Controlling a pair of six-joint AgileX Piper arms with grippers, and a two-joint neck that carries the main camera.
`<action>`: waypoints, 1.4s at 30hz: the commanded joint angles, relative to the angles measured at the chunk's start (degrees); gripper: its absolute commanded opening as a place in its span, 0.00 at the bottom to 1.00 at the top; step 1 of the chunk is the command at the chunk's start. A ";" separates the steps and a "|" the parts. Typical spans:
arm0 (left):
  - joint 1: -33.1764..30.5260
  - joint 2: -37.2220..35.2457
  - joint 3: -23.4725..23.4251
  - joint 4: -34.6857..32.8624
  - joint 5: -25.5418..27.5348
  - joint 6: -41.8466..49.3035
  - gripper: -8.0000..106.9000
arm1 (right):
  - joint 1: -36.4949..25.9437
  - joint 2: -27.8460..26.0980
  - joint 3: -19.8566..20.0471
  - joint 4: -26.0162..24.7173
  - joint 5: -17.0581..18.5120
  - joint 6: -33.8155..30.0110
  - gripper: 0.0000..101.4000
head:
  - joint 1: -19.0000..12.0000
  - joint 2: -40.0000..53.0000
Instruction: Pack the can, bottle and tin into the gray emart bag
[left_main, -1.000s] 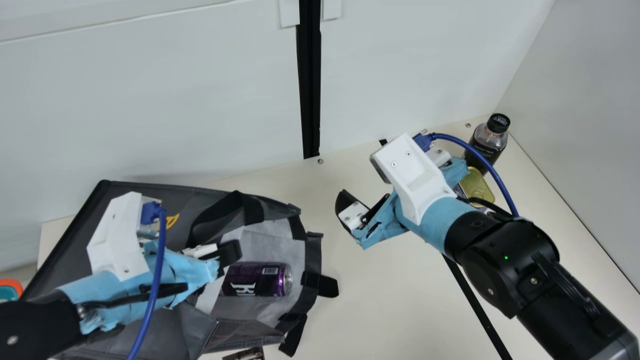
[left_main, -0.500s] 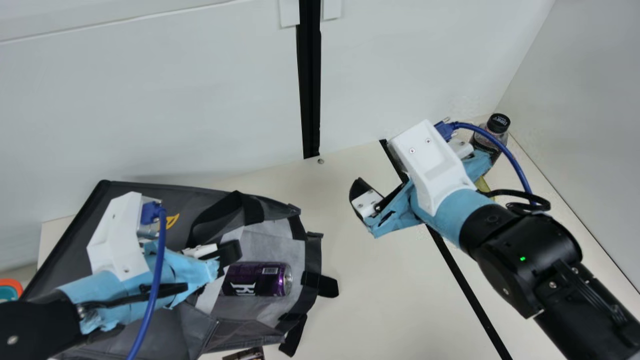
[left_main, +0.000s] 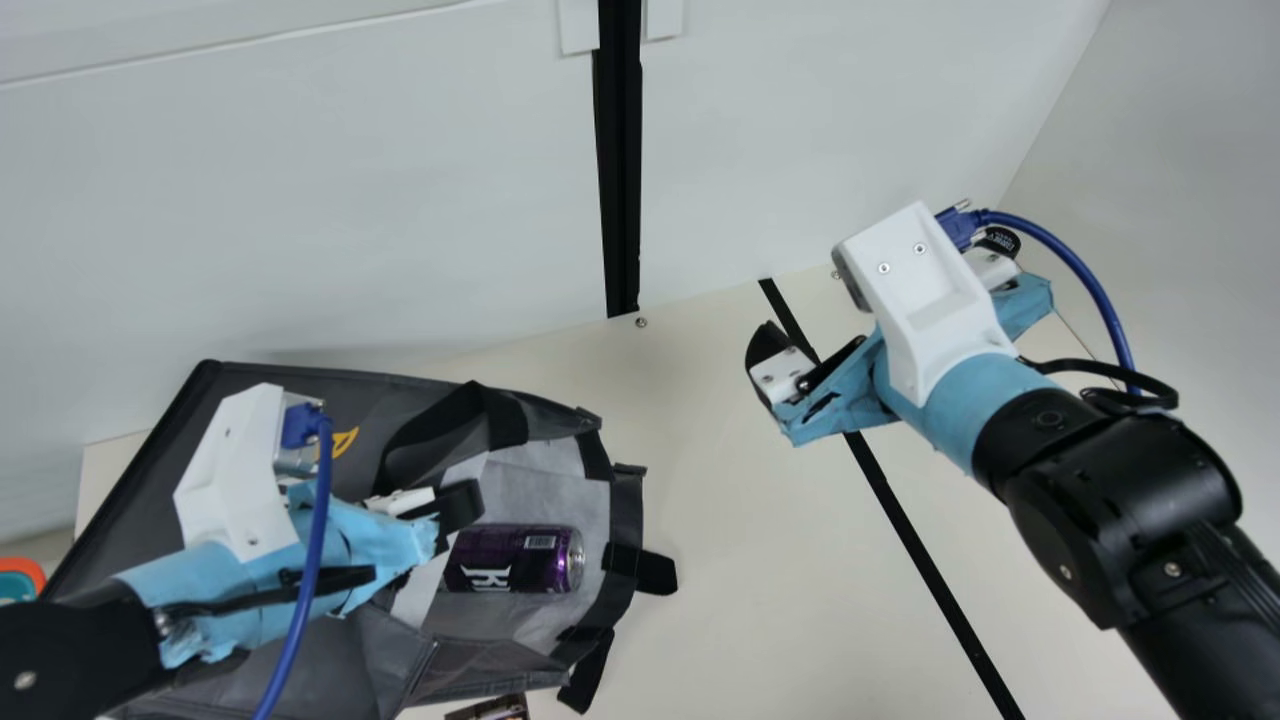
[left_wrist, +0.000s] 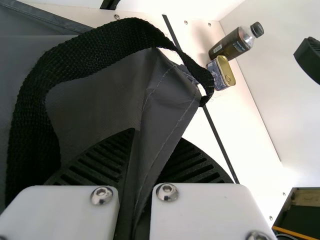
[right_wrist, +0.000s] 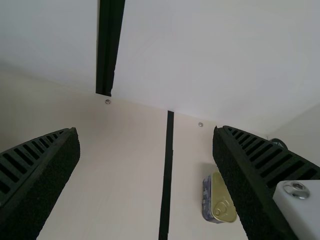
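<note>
The gray bag (left_main: 300, 400) lies with its mouth facing right, and the purple can (left_main: 515, 560) rests on its side within that mouth. My left gripper (left_main: 455, 510) is at the bag's opening; in the left wrist view this left gripper (left_wrist: 150, 142) is shut on gray bag fabric (left_wrist: 165, 95). To the right, my right gripper (left_main: 835, 390) stands above the table, partly hiding the bottle (left_main: 1000, 240). Its own view shows the right gripper (right_wrist: 147, 132) open with nothing between the fingers, the tin (right_wrist: 220, 200) beyond the right one. The left wrist view shows the bottle (left_wrist: 230, 46) beside the tin (left_wrist: 222, 74).
A black strip (left_main: 920, 540) crosses the table (left_main: 740, 600). White walls (left_main: 800, 130) rise behind and at right. A small printed item (left_main: 490, 708) lies by the bag's lower edge, and an orange-rimmed object (left_main: 22, 572) shows at far left.
My right gripper has moved right and toward the back wall, over the tin and bottle corner, and now covers more of the bottle. The left arm, bag and can have kept still.
</note>
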 joint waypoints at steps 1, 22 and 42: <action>0.00 0.00 0.00 0.00 0.00 0.00 0.16 | -0.90 -0.06 -0.54 0.57 0.64 -0.64 0.90 | -1.30 -0.05; 0.00 0.00 0.00 0.00 0.00 0.00 0.16 | -7.36 -2.40 -8.07 -0.50 14.48 -0.30 0.90 | -1.30 -0.05; 0.00 0.00 0.00 0.00 0.00 0.00 0.16 | -9.35 -5.69 -14.03 -4.47 28.25 3.60 0.90 | -1.30 -0.05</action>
